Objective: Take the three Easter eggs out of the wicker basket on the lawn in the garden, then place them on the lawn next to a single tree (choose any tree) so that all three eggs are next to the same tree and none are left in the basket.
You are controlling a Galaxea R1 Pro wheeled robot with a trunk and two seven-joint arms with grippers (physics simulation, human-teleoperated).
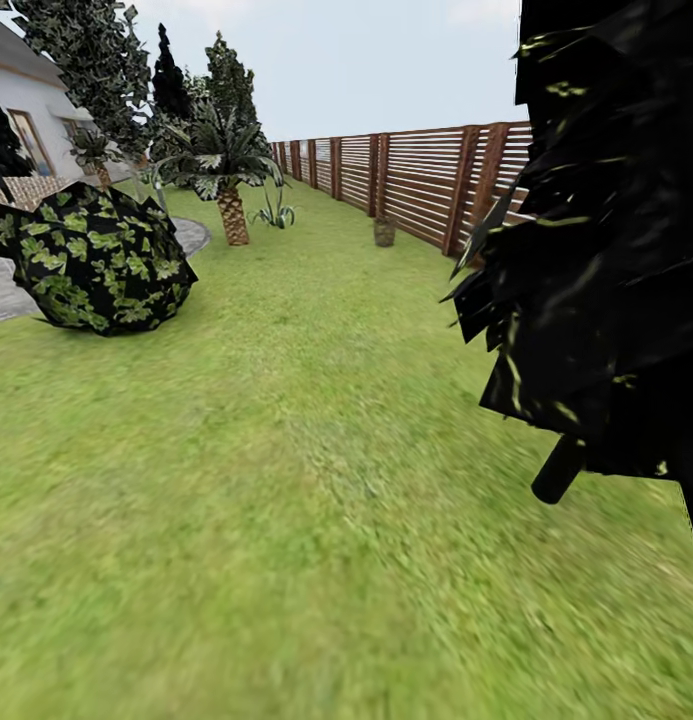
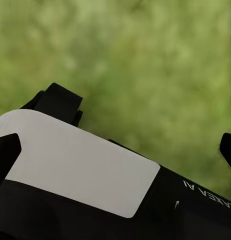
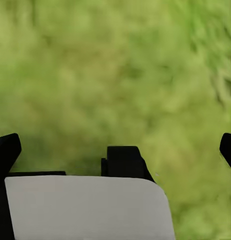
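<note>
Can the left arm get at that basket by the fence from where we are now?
Probably not. The basket stands far off by the fence, with a long stretch of lawn between. The left gripper has just grass under its fingers, so the robot should drive closer first.

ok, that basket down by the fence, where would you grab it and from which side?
Probably the top rim, from above on the near side: the wicker basket stands upright on the lawn close to the fence, with open grass toward us. It's too distant to make out a handle or eggs, so confirm closer up.
</note>
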